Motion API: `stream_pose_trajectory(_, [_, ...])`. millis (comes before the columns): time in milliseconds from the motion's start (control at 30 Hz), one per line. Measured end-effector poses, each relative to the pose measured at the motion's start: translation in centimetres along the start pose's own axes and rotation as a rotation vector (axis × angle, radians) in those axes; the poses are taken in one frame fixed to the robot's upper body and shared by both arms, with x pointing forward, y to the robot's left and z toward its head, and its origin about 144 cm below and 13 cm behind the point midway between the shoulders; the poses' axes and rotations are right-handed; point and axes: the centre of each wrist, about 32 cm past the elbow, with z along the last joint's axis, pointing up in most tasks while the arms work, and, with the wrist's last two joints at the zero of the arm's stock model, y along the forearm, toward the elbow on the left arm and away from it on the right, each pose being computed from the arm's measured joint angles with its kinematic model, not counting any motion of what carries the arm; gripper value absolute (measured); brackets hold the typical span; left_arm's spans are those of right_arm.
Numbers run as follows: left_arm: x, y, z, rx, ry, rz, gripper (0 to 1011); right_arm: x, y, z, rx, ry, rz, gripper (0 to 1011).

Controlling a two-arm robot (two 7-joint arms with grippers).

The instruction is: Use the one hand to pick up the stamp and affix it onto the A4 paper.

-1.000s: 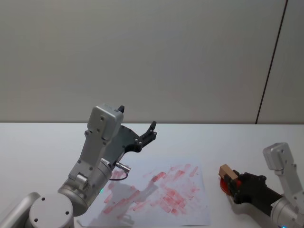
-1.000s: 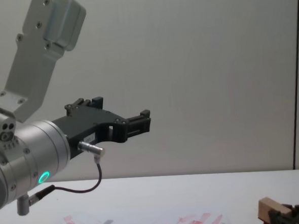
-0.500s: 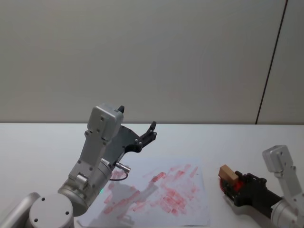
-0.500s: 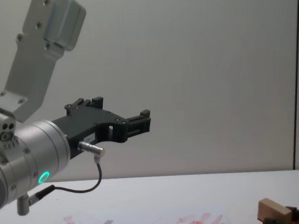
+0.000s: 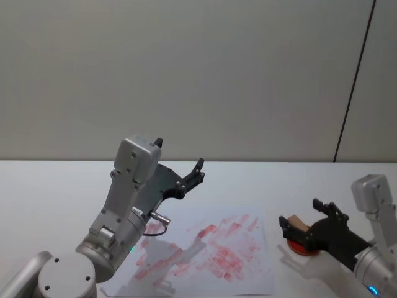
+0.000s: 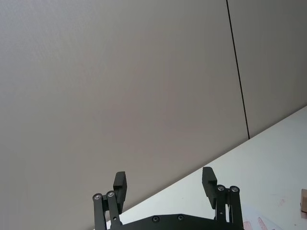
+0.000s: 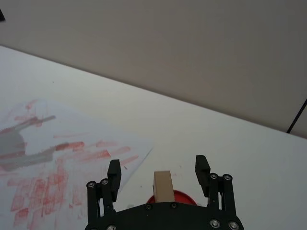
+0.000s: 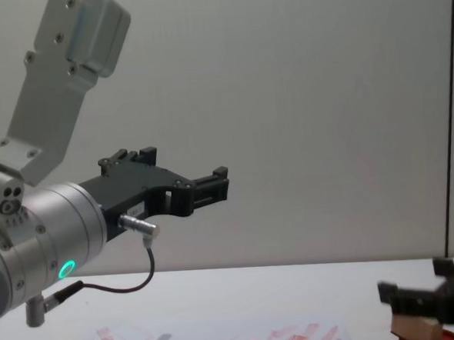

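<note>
Standing upright on the round red ink pad (image 7: 178,196), the one stamp (image 7: 162,186) is a small tan wooden block at the right side of the white table (image 5: 49,186), just beside the right edge of the A4 paper (image 5: 211,251). The pad carries nothing but this block, and its red face shows on either side of the block's base. The right gripper (image 5: 306,220) hangs over the stamp with its two black fingers (image 7: 114,173) spread wide, one on each side of the block and both apart from it, so it grips nothing. The right wrist view looks down between those fingers onto the block's top and out across the corner of the paper; the chest view sees the same block from the side, low under the gripper, with the pad as a thin red strip beneath it. The single sheet is smeared with many red prints, too crowded to count. The left gripper (image 5: 195,174) is raised in the air above the far left part of the paper, fingers parted and holding nothing; the left wrist view shows its left finger against the grey wall (image 6: 144,72) and its right finger against the white table.
</note>
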Motion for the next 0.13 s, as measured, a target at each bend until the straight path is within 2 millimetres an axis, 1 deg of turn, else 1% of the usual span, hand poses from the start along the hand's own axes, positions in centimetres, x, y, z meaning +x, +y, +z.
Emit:
stream_pose_trajectory(33, [0.00,0.00,0.00,0.000,0.000,0.000,1002,-0.13,-0.07,0.35,0.019,0.000,-0.001,952])
stream_pose_trajectory(100, [0.00,0.00,0.00,0.000,0.000,0.000,1002,-0.38,-0.20,0.92,0.047,0.000,-0.001,1001])
stream_pose_trajectory(133, [0.00,0.00,0.00,0.000,0.000,0.000,1002,-0.44,-0.23,1.06,0.054,0.000,-0.002,1001])
